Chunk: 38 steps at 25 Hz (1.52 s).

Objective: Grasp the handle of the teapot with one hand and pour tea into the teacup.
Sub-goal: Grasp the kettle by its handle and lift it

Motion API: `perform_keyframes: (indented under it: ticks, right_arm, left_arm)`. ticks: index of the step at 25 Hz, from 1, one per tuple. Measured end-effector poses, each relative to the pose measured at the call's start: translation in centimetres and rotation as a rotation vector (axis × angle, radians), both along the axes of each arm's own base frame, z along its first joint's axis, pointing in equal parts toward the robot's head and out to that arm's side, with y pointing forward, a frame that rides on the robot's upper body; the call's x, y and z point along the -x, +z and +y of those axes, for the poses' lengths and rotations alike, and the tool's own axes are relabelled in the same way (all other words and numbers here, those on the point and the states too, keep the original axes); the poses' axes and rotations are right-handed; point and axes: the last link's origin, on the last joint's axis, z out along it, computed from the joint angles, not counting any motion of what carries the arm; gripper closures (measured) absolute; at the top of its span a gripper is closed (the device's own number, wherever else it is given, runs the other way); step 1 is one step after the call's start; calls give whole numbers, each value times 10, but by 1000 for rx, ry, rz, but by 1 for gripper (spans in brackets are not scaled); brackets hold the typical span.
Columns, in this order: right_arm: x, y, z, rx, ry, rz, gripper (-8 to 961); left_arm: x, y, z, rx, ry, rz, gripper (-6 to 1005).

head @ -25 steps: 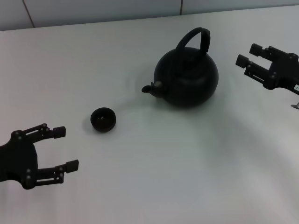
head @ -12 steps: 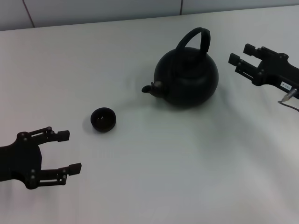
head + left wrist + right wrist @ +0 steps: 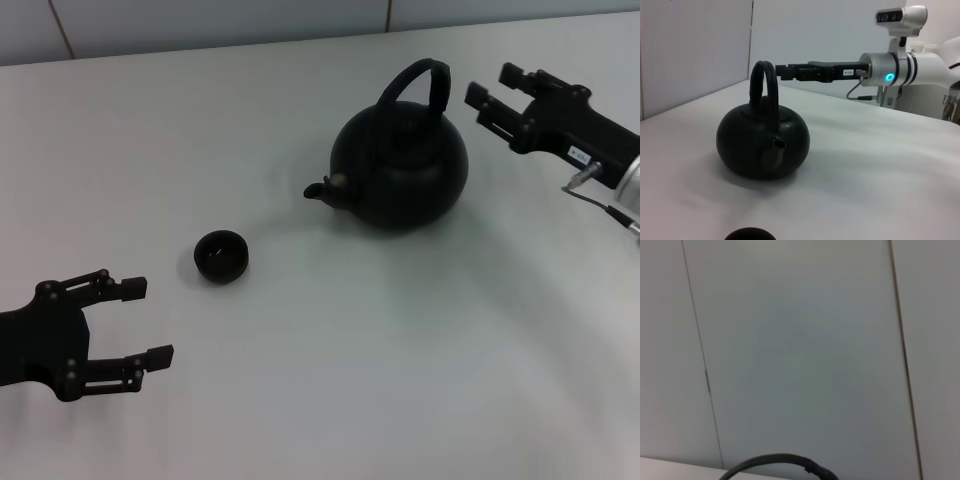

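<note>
The matte-black teapot (image 3: 400, 168) stands upright on the white table, its stubby spout (image 3: 318, 189) pointing left toward the teacup (image 3: 220, 256), a tiny dark bowl a short way off. Its arched handle (image 3: 418, 82) rises over the top. My right gripper (image 3: 492, 88) is open, just right of the handle at the handle's height, not touching it. The left wrist view shows the teapot (image 3: 763, 141), the handle (image 3: 764, 90) and the right gripper (image 3: 785, 72) beside it. The handle's top (image 3: 780, 465) shows in the right wrist view. My left gripper (image 3: 145, 320) rests open at the lower left.
The white table (image 3: 380, 350) spreads wide around the pot and cup. A grey wall (image 3: 200, 20) runs along its far edge. A cable (image 3: 600, 205) hangs off the right wrist.
My right gripper has moved left and toward the far edge, closing in on the handle. The left gripper has barely shifted. Teapot and teacup have not moved.
</note>
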Motion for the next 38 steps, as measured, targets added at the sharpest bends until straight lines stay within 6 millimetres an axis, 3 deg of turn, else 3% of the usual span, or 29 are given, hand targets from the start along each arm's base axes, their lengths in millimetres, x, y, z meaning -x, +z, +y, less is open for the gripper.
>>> perform_keyframes:
  ticks: [21, 38]
  right_arm:
    - [17, -23, 22, 77, -1, -61, 432]
    - [22, -26, 34, 62, -20, -90, 461]
  left_arm:
    - [-1, -1, 1, -2, -3, -4, 139]
    - [-4, -4, 2, 0, -5, -14, 138]
